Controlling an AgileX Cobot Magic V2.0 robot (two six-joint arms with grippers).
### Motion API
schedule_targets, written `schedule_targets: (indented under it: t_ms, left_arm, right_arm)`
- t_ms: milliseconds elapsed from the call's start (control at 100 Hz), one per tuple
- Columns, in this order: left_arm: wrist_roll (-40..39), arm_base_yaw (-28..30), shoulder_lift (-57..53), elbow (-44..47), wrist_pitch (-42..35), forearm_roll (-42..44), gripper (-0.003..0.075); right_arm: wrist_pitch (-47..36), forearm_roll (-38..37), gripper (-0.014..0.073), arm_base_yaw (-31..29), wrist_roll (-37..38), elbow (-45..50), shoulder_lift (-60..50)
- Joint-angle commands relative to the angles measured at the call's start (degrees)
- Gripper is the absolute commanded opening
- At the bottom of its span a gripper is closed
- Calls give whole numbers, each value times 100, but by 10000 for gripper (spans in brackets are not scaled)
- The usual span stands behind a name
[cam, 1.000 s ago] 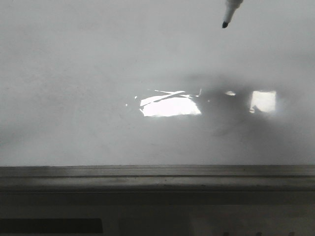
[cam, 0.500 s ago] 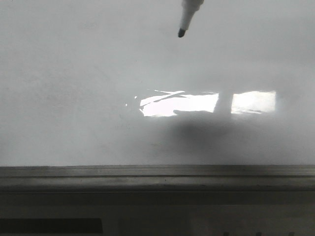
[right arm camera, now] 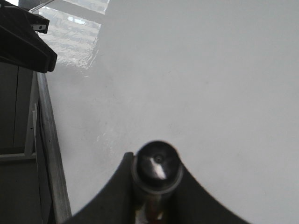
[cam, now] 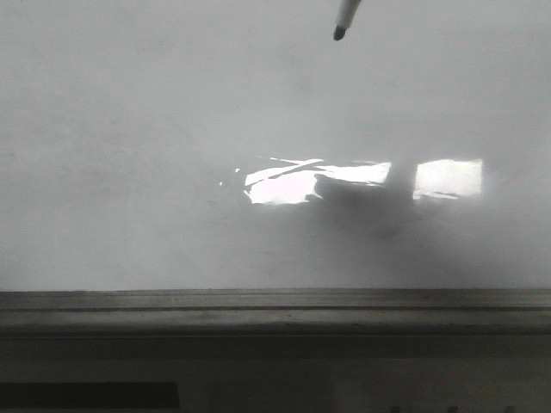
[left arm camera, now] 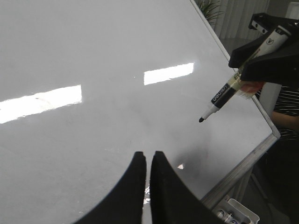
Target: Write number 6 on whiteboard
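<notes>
whiteboard (cam: pixel 129 129) face bare, open to pass | obstacle: marker (cam: pixel 343 24) tip hanging above it

right gripper (right arm camera: pixel 156 186) is clamping the marker (right arm camera: pixel 156 169) between both fingers, its butt end facing the camera. whiteboard (right arm camera: pixel 196 84) is showing blank under it, grey edge strip (right arm camera: pixel 51 158) running alongside.
</notes>
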Motion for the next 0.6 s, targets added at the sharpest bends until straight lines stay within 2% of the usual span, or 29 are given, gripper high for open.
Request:
schedule_targets:
  t_ms: [0,270,520,590]
  left_arm:
    - [-70,-14,34,-146,56,-94,-20]
    - [-70,-14,34,-146,56,-94,-20]
    - [-70,-14,34,-146,44,-94,-20]
    - [-70,-14,34,-146,44,-94,-20]
  right_arm:
    - [-1,217,-64,-25,-38,-206,-75]
    - [22,217,-64,-25,-38,-206,-75]
    - [430,168,-64,-25,-53,-186,-214]
    - [409,-108,-64,-25,-39,-186,-253]
